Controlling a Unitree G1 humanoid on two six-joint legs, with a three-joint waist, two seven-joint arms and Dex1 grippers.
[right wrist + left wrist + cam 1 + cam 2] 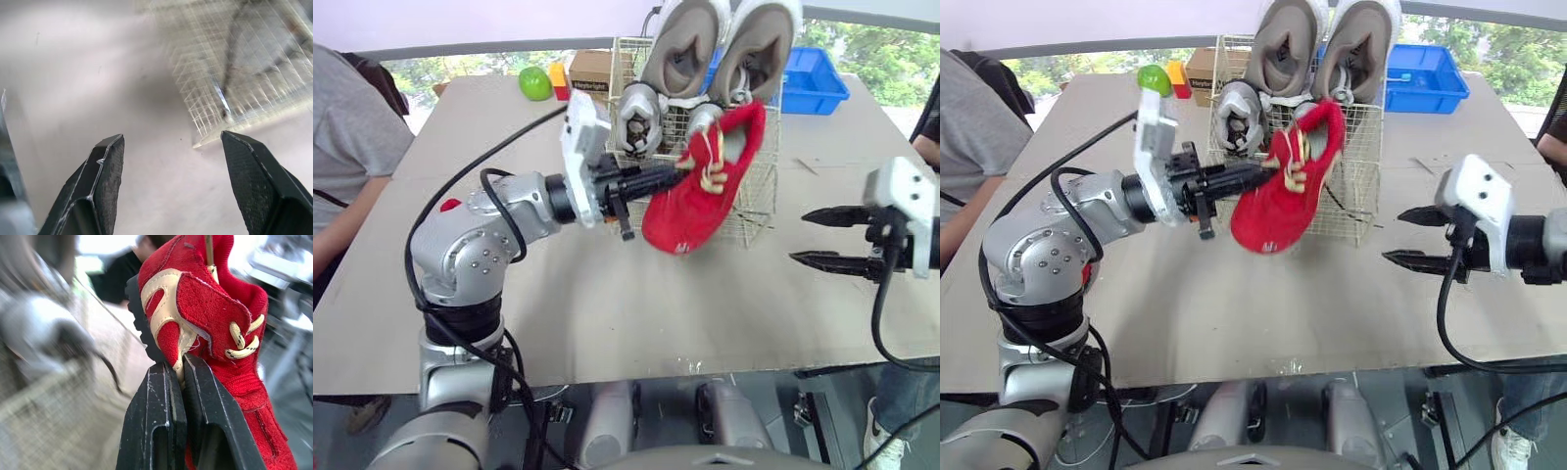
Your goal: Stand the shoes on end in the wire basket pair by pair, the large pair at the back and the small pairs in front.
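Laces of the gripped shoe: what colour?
Red suede shoe: cream laces with dark flecks; best in left wrist view.

Two large grey sneakers (690,44) fill the wire basket (762,191) at the back, small grey shoes (636,117) its front left; a red shoe (705,191) hangs across its front; tabletop (656,313) alongside holds a box, green apple, toy blocks and blue bin

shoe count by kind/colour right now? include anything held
large grey shoes: 2, on end at the back of the wire basket
small grey shoes: 2, in the basket in front of them
red shoes: 2, one held by the left gripper, one on the table mostly hidden behind the left arm
total: 6
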